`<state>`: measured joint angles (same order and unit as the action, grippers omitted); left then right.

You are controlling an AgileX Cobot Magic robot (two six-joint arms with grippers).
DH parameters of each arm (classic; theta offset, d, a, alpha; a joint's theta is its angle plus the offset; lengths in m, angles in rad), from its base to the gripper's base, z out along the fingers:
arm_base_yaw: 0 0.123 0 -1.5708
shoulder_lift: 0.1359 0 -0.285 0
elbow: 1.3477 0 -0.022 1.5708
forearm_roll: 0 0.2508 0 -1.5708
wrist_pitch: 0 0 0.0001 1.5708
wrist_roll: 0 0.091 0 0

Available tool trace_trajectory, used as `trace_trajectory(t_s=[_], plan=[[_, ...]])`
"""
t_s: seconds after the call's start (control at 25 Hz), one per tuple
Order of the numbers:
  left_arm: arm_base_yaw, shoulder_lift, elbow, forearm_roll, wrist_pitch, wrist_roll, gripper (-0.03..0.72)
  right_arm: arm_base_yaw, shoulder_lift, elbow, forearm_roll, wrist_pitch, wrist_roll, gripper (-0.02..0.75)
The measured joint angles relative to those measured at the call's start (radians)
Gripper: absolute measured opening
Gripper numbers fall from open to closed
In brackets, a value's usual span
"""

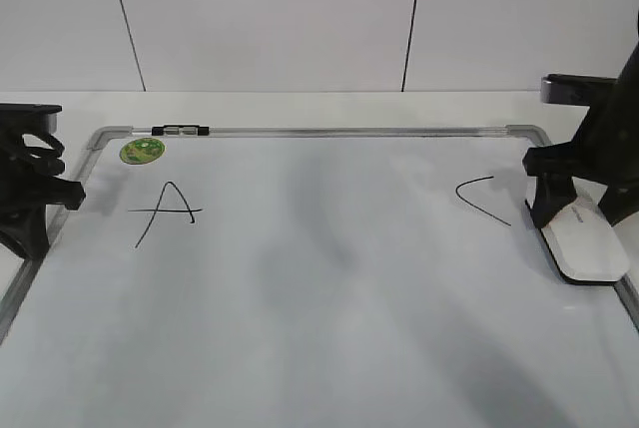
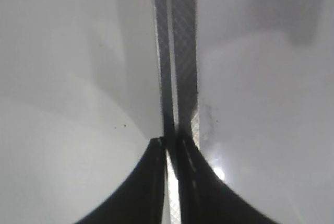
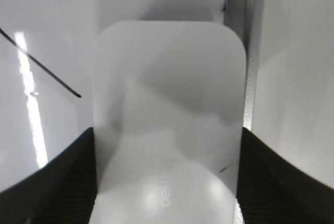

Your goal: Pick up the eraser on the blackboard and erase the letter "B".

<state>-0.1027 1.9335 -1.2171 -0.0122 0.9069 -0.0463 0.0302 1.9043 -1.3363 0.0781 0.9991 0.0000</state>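
The blackboard (image 1: 319, 288) is a white board with a silver frame, lying flat. The white eraser (image 1: 591, 240) is held at the board's right edge, over the frame. My right gripper (image 1: 577, 211) has a finger against each long side of it. In the right wrist view the eraser (image 3: 167, 78) fills the space between the two fingers of the gripper (image 3: 167, 135). No letter "B" shows; the board's middle is bare with faint grey smudging. My left gripper (image 1: 72, 194) is shut and empty at the board's left edge; in the left wrist view it (image 2: 169, 143) is over the frame strip (image 2: 177, 51).
A letter "A" (image 1: 168, 211) is at the left and a "C" (image 1: 482, 199) at the right, just left of the eraser. A green sticker (image 1: 141, 151) and a small black-and-clear clip (image 1: 180, 131) sit at the far-left corner. A white wall stands behind.
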Motion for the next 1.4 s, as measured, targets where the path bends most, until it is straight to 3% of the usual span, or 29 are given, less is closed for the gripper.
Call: trace_trajectory(t_s=[0.8, 1.08, 1.4], plan=[[0.0, 0.0, 0.0, 0.0, 0.0, 0.0, 0.034, 0.0, 0.025, -0.002, -0.002, 0.002, 0.0, 0.544], [0.0, 0.0, 0.0, 0.0, 0.001, 0.0, 0.034, 0.0, 0.027, -0.008, -0.002, 0.038, 0.0, 0.635], [0.0, 0.0, -0.002, 0.0, 0.001, 0.0, 0.034, 0.0, 0.027, -0.088, -0.01, 0.131, 0.0, 0.645]])
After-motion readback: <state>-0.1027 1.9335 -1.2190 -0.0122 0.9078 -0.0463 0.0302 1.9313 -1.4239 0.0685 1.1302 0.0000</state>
